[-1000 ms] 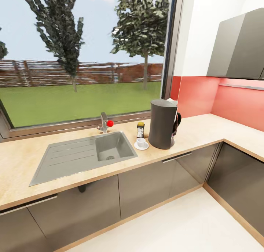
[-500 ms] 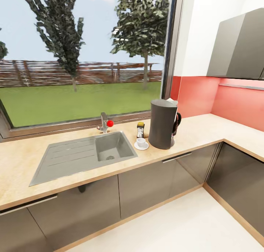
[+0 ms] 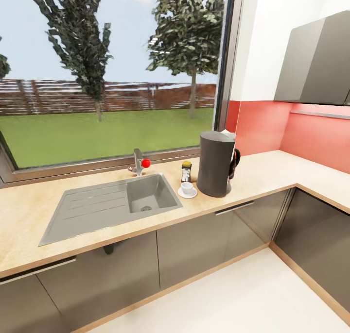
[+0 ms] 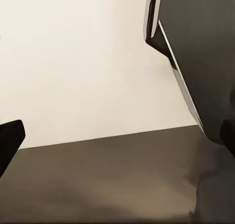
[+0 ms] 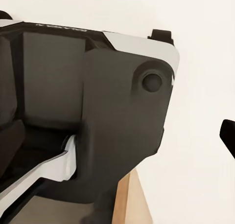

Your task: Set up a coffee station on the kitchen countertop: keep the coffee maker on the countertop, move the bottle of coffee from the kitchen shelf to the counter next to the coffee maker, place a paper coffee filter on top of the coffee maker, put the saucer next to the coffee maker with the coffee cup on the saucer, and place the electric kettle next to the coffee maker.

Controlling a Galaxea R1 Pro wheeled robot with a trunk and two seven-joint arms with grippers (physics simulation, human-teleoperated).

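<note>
Beside the coffee maker (image 3: 216, 164), toward the sink (image 3: 111, 205), your coffee cup (image 3: 187, 188) sits on its saucer (image 3: 187, 193), bottle of coffee (image 3: 186, 171) just behind; grippers' opening can't be told.

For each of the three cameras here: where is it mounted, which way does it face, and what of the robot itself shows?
Head view: on the robot's head, facing forward and down at the countertop, sink and coffee maker.
Left wrist view: near the left end effector, facing pale floor and a dark cabinet; dark fingertips at the edges.
Right wrist view: near the right end effector, facing the robot's own dark body.
Shared: both wrist views show pale floor.
</note>
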